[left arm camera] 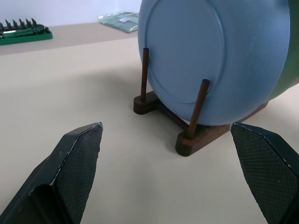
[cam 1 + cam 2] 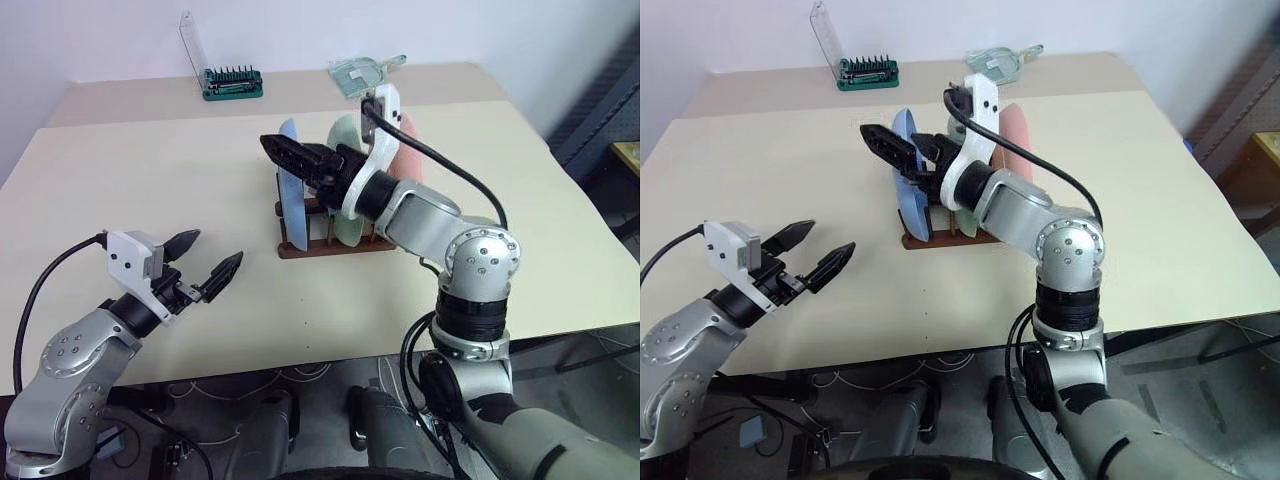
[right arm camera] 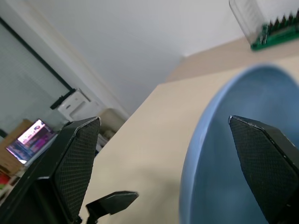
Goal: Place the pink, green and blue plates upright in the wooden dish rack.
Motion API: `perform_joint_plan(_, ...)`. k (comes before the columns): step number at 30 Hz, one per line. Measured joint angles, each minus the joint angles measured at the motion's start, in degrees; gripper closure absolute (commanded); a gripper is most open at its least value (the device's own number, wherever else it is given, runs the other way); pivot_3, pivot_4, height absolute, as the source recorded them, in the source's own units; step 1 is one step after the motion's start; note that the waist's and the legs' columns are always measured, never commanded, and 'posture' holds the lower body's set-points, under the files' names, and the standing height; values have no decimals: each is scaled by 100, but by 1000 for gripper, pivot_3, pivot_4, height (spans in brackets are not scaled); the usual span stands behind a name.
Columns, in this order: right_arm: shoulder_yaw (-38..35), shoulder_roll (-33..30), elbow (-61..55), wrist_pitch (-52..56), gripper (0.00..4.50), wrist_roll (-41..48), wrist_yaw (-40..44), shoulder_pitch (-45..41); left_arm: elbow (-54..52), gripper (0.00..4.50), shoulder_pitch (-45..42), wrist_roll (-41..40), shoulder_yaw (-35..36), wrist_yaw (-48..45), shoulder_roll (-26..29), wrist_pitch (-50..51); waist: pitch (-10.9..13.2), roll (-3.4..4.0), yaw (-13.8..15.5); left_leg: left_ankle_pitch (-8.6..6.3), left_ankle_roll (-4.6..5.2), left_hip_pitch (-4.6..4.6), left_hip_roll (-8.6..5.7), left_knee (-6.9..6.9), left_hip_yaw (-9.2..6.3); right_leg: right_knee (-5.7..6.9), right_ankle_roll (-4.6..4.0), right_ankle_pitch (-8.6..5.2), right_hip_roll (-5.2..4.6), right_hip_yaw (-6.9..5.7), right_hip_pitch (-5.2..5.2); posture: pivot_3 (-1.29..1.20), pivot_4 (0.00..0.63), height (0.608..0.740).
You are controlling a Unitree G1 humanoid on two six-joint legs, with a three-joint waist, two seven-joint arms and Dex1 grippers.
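Blue plate [image 2: 289, 185]: upright between end pegs of our wooden dish rack [image 2: 335, 245]; green plate [image 2: 347, 140] and pink plate [image 2: 406, 160] to its right
Right gripper [image 2: 300, 160]: jaws wide astride its rim, gripping nothing
Left gripper [image 2: 205, 260]: spread, empty, near

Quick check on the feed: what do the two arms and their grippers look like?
Both arms are silver-grey metal with black joint bands. Each wrist carries a white housing fed by a black cable. The left gripper and right gripper each have two black pointed fingers with cross-hatched inner pads.
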Motion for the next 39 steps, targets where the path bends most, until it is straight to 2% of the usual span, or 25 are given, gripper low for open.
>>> perform_joint_plan(7, 365, -933, -334, -218, 20, -605, 894, -328, 1, 0, -62, 2, -22, 1, 0, 4, 1, 1, 10, -1, 1, -8, 0, 3, 0, -6, 2, -1, -2, -3, -2, 0, 150, 740)
perform_joint_plan(12, 576, -1845, -563, -758, 20, -1325, 1861, -407, 6, 0, -107, 15, -136, 13, -5, 4, 1, 1, 26, -1, 2, -14, 0, 7, -1, -12, 11, -7, -5, -5, -1, 0, 150, 740)
perform_joint_plan(13, 556, -2188, -585, -969, 20, -1476, 2182, -406, 11, 0, -114, 18, -176, 10, -10, 2, 3, 1, 39, -2, 3, -19, -1, 11, -1, -14, 13, -8, -6, -8, -2, 0, 150, 740)
perform_joint_plan(17, 114, -3040, -583, -1647, 20, -1868, 3056, -279, 115, 0, -190, 85, -226, 17, -10, -19, 3, -2, 39, -5, 7, -19, 0, 11, 0, -20, 13, -7, -8, -9, 3, 0, 150, 740)
perform_joint_plan(19, -258, -3679, -455, -1946, 20, -2038, 3532, 144, 221, 0, -228, 156, -218, -2, -10, -128, 3, -4, 92, -7, 10, -19, 0, 12, -1, -28, 11, -7, -11, -14, 10, 0, 150, 740)
perform_joint_plan(22, -1121, -4464, 12, -2303, 20, -2233, 4300, 1342, 584, 0, -217, 367, -166, -5, -10, -302, 3, -5, 187, -12, 19, -18, 2, 12, 0, -55, 8, -4, -12, -21, 26, 0, 150, 740)
perform_joint_plan(26, -1650, -4602, 449, -2551, 20, -2258, 5142, 2410, 946, 0, -355, 575, -178, -6, -14, -438, 9, 13, 146, -19, 29, -18, 14, 12, 14, -77, 8, 9, -12, -20, 31, 0, 150, 740)
perform_joint_plan(30, -1626, -4677, 607, -2949, 20, -2524, 5746, 3298, 1207, 0, -285, 744, -106, -115, 43, -647, 6, 17, 149, -24, 32, -14, 32, 10, 22, -89, 4, 14, -1, -24, 38, 0, 150, 740)
perform_joint_plan(39, -951, -4382, 1469, -3656, 20, -3345, 5875, 3371, 1387, 0, 325, 1007, 238, -192, 126, -838, 9, 22, 166, -34, 15, -18, 51, 19, 43, -104, 9, 19, -5, -31, 36, 0, 150, 740)
